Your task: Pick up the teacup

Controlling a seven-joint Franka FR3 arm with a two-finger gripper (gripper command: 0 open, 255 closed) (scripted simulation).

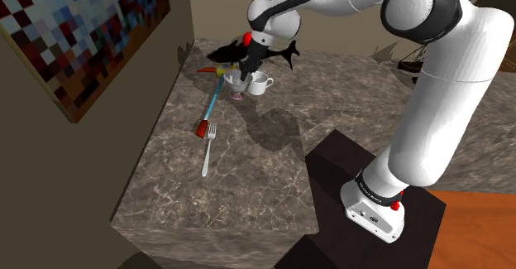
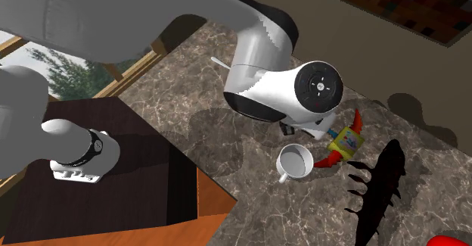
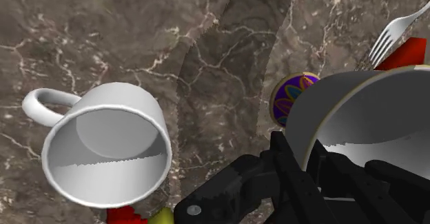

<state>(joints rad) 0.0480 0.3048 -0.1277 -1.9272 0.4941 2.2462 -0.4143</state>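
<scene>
Your pincer [image 3: 300, 147] is clamped on the teacup [image 3: 372, 119], one black finger outside its wall and the other inside the rim. The teacup is pale grey-white and footed, with a purple patterned foot. In the shoulder view it sits toward the far end of the brown marbled desk [image 1: 248, 168]. You can't tell whether its foot touches the desk. A white mug [image 3: 110, 147] stands upright just beside it, on the shoulder view's right, apart from the pincer, with its handle pointing away from the teacup. A fork [image 1: 208, 147] lies nearer the shoulder camera, beside the red end of a blue stick [image 1: 212, 103]. A black fish figure [image 2: 378, 188] and a red-yellow-blue toy [image 2: 344, 140] lie near the mug.
</scene>
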